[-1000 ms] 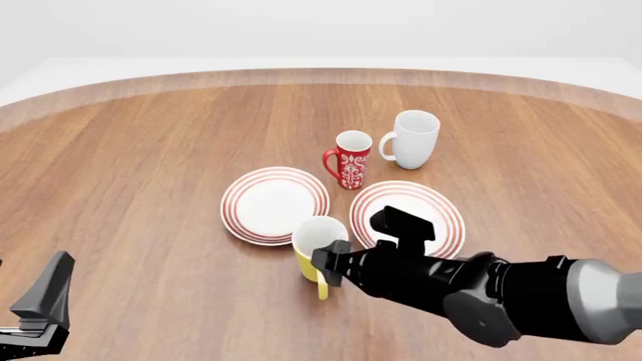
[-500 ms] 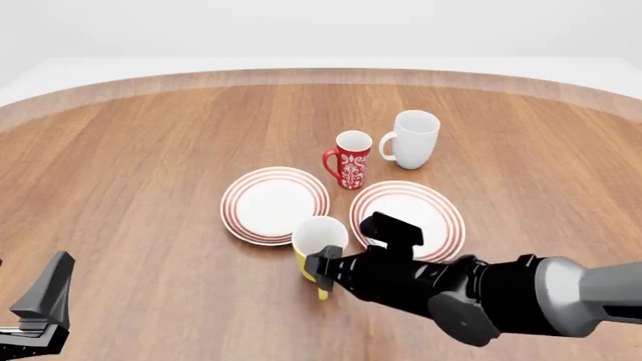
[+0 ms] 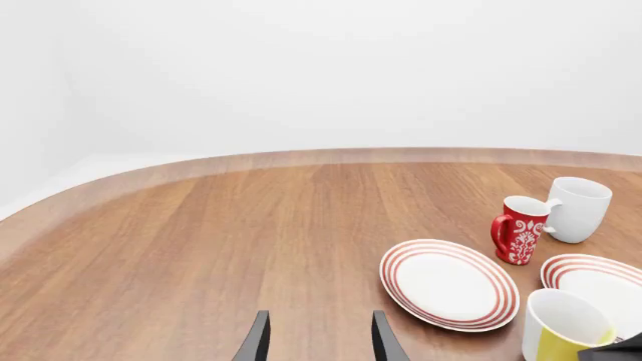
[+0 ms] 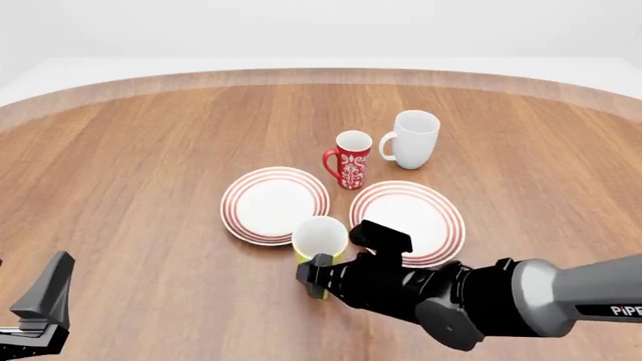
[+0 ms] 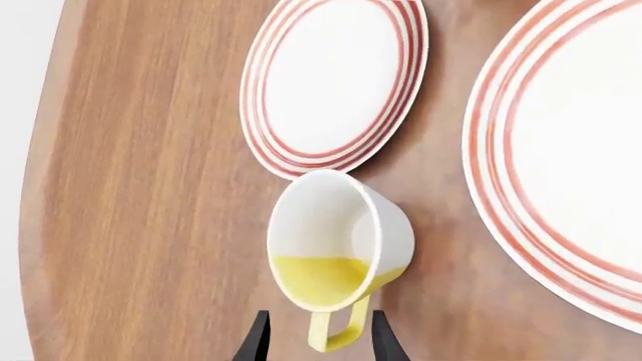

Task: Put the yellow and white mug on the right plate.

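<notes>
The yellow and white mug (image 4: pixel 320 239) stands upright on the table, just in front of the gap between the two plates, with its handle toward me. In the right wrist view the mug (image 5: pixel 336 248) has its yellow handle (image 5: pixel 336 331) between the two fingertips of my right gripper (image 5: pixel 319 342), which is open. My right gripper (image 4: pixel 319 277) sits low at the mug's near side. The right plate (image 4: pixel 422 204) is bare; it also shows in the right wrist view (image 5: pixel 561 173). My left gripper (image 3: pixel 318 342) is open and empty at the near left (image 4: pixel 38 316).
The left plate (image 4: pixel 274 204) lies beside the right one, just beyond the mug. A red patterned mug (image 4: pixel 351 159) and a larger white mug (image 4: pixel 413 139) stand behind the plates. My right arm's body (image 4: pixel 471 301) covers the near edge of the right plate.
My right arm has slid left and lower, bringing its fingertips around the yellow mug's handle. The mug and my left arm have not moved.
</notes>
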You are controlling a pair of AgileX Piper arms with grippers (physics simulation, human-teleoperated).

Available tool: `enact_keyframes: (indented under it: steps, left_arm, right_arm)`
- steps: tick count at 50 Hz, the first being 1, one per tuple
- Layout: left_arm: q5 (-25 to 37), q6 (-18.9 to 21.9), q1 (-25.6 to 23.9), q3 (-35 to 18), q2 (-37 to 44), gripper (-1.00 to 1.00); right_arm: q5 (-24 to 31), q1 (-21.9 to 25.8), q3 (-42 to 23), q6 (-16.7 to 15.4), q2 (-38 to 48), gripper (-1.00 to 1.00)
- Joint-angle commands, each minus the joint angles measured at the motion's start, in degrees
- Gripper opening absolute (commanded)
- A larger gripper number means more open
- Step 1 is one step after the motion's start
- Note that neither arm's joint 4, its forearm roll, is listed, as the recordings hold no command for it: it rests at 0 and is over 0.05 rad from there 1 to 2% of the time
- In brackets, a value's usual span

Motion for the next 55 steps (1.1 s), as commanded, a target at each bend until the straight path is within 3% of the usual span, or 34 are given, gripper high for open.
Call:
enact_keyframes:
  steps: [1, 25, 26, 43, 46, 55]
  left_arm:
    - [0.0, 0.01, -0.01, 0.0, -0.01, 1.0]
    - [0.0, 0.0, 0.01, 0.0, 0.0, 1.0]
    - [0.0, 0.0, 0.01, 0.0, 0.0, 1.0]
    - [0.0, 0.0, 0.0, 0.0, 0.01, 1.0]
    - [0.0, 0.0, 0.0, 0.0, 0.0, 1.0]
    - [0.0, 0.0, -0.01, 0.0, -0.01, 1.0]
  right_arm:
    - [0.36, 0.48, -0.63, -0.01, 0.36, 1.0]
    - [-1.38, 0.35, -0.31, 0.04, 3.26, 1.0]
    - [-1.32, 0.33, -0.39, 0.02, 3.2, -1.0]
    - [0.69, -0.27, -1.38, -1.36, 1.9, -1.0]
    - [4.25, -1.17, -3.51, -4.04, 0.49, -1.0]
    - [10.05, -1.88, -6.9, -6.7, -2.82, -1.0]
